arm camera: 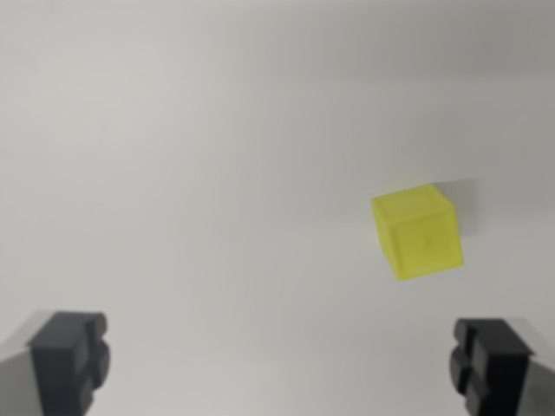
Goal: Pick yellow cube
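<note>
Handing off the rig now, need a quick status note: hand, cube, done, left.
Hand: open, empty, fingers wide apart at the bottom of the wrist view.
Cube: sits on the white surface, off toward the wrist view's right, above the right finger, not between the fingers. Nothing touches it.
Done: no grasp yet.
Left: centre the hand over the cube, descend, close, lift.

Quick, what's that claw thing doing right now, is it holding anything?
Gripper: open and holding nothing; its dark fingers stand wide apart, with the small translucent yellow cube lying on the white surface, untouched.
</note>
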Available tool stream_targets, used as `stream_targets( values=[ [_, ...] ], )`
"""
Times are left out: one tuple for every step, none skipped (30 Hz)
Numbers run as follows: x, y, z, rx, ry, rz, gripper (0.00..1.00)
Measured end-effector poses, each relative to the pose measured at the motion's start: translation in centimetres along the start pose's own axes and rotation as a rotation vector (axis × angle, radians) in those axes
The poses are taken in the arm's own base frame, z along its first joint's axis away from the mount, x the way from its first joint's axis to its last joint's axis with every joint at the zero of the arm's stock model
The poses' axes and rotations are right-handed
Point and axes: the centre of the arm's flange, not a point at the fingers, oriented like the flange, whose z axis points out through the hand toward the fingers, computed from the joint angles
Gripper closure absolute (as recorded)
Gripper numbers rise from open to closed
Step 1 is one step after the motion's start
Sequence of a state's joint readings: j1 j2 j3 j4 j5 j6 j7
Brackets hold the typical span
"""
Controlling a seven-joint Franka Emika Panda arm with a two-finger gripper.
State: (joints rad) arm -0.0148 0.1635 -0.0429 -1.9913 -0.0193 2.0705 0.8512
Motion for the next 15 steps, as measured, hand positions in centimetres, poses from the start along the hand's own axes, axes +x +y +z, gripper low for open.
stream_targets(
  values=[
    [0.0, 0.0, 0.0, 0.000, 0.000, 0.000, 0.00],
    [0.0, 0.0, 0.0, 0.000, 0.000, 0.000, 0.00],
    [0.0, 0.0, 0.0, 0.000, 0.000, 0.000, 0.00],
    [0.0, 0.0, 0.0, 0.000, 0.000, 0.000, 0.00],
    [0.0, 0.1, 0.0, 0.001, 0.001, -0.003, 0.00],
    [0.0, 0.1, 0.1, 0.002, 0.001, -0.006, 0.00],
    [0.0, 0.3, 0.2, 0.003, 0.002, -0.009, 0.00],
    [0.0, 0.4, 0.4, 0.004, 0.002, -0.012, 0.00],
    [0.1, 0.6, 0.7, 0.004, 0.002, -0.015, 0.00],
    [0.1, 0.7, 0.9, 0.005, 0.003, -0.018, 0.00],
    [0.1, 0.9, 1.2, 0.006, 0.003, -0.021, 0.00],
    [0.2, 1.0, 1.4, 0.007, 0.004, -0.024, 0.00],
    [0.2, 1.2, 1.7, 0.007, 0.004, -0.027, 0.00],
    [0.2, 1.3, 2.0, 0.008, 0.005, -0.031, 0.00],
    [0.3, 1.5, 2.2, 0.009, 0.006, -0.033, 0.00]
  ],
)
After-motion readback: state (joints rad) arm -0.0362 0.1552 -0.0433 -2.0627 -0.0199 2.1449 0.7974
